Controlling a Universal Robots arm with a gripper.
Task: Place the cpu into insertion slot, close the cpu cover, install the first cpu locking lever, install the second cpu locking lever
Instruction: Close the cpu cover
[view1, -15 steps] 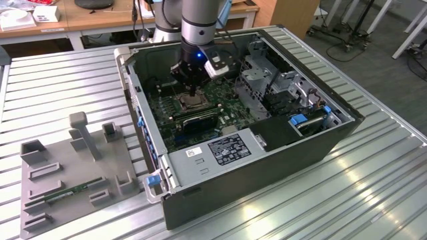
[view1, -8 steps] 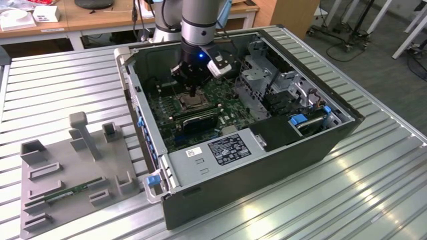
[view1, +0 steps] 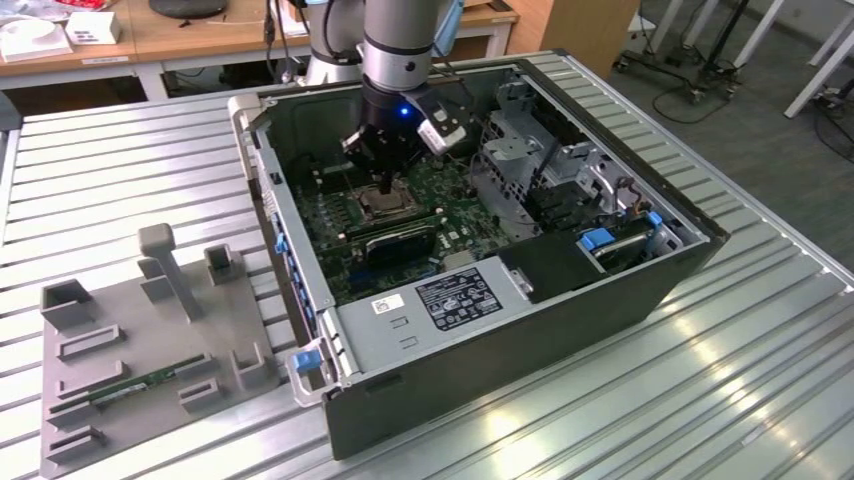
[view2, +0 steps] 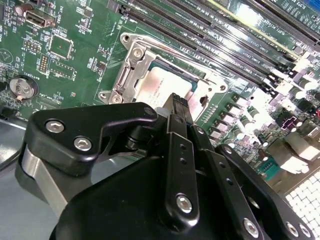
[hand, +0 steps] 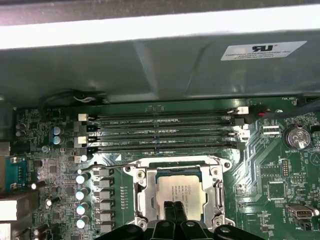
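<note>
First wrist view — cpu part-hidden

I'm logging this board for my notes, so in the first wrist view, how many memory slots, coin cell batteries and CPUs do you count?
memory slots: 4
coin cell battery: 1
cpu: 1
Total: 6

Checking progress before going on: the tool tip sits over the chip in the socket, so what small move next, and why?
Probably raise the tool straight up a little: the cpu already lies flat in the insertion slot with the cpu cover framing it, and the shut tool tips crowd its edge.
</note>
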